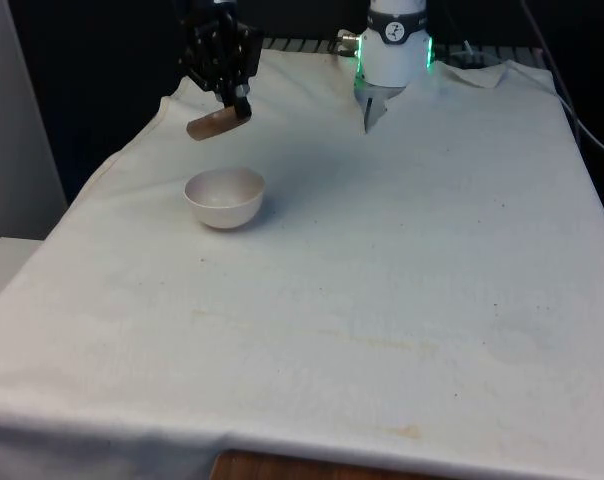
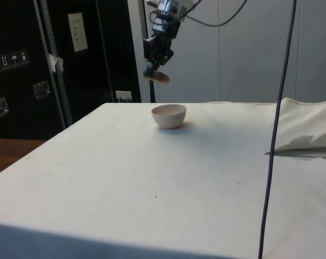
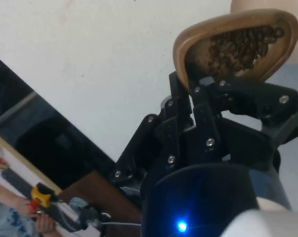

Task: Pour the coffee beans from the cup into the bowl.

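White cloth covers the table beneath the gripper (image 1: 232, 100), which is closed on the rim of a brown cup (image 1: 217, 124) held tilted in the air, beans (image 3: 242, 47) visible inside it. Below the gripper, just toward the table's near edge, the bowl (image 1: 224, 196) is standing. Beans could be spilled onto the cloth behind the bowl if the cup is tipped further before being brought over it.

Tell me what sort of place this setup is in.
Probably a robotics lab, not a kitchen: the table is draped in a plain white cloth, dark cabinets stand beside it, and cables hang across. The gripper holds a cup above a bowl.
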